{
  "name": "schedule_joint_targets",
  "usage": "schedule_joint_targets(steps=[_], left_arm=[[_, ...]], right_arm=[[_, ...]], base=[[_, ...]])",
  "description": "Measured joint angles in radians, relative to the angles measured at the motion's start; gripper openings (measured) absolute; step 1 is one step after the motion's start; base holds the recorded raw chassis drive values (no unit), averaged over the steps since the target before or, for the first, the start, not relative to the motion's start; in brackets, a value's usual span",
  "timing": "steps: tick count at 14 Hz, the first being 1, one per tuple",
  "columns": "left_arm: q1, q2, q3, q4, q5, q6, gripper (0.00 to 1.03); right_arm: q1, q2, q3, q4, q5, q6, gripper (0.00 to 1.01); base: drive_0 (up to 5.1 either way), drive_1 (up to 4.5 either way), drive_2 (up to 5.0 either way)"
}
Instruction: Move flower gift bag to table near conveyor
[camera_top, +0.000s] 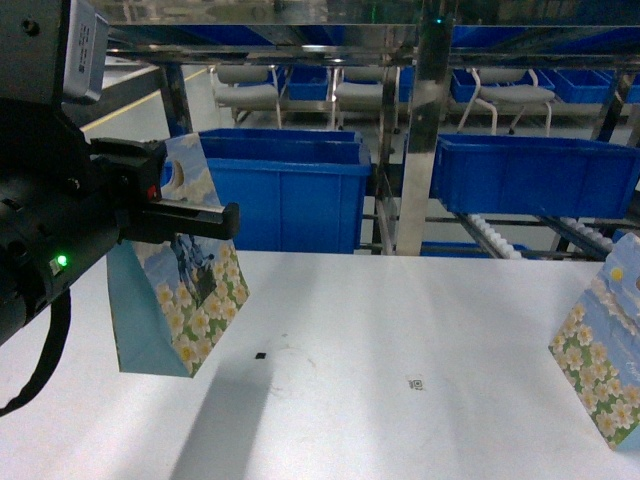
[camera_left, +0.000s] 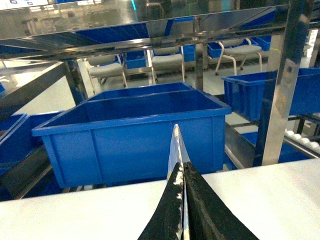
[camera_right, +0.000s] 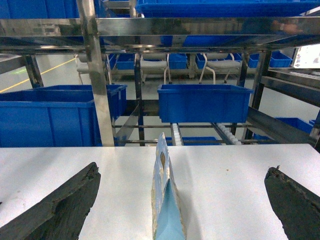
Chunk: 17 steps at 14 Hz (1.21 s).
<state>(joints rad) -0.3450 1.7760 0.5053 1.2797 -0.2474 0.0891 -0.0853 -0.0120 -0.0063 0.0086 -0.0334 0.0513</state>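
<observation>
A flower gift bag (camera_top: 190, 300), light blue with white daisies, hangs tilted at the left over the white table (camera_top: 400, 320). My left gripper (camera_top: 200, 220) is shut on its top edge; the left wrist view shows the thin bag edge (camera_left: 176, 145) pinched in the gripper (camera_left: 183, 167). I cannot tell whether the bag's bottom touches the tabletop. A second flower gift bag (camera_top: 605, 370) stands on the table at the right edge. In the right wrist view this bag (camera_right: 167, 210) stands between the wide-apart fingers of my open right gripper (camera_right: 181, 170), touching neither. The conveyor (camera_top: 490, 235) runs behind the table.
Large blue bins (camera_top: 285, 190) (camera_top: 535, 175) sit on the steel rack just past the table's far edge. A steel upright (camera_top: 425, 130) stands between them. White chairs (camera_top: 245, 90) are farther back. Small dark specks (camera_top: 260, 355) mark the tabletop.
</observation>
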Motion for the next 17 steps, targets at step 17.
schedule_joint_targets(steps=[17], left_arm=[[0.07, 0.318, 0.246, -0.053, 0.158, -0.082, 0.02]], right_arm=[[0.0, 0.0, 0.0, 0.0, 0.0, 0.0, 0.98]], base=[[0.0, 0.0, 0.0]])
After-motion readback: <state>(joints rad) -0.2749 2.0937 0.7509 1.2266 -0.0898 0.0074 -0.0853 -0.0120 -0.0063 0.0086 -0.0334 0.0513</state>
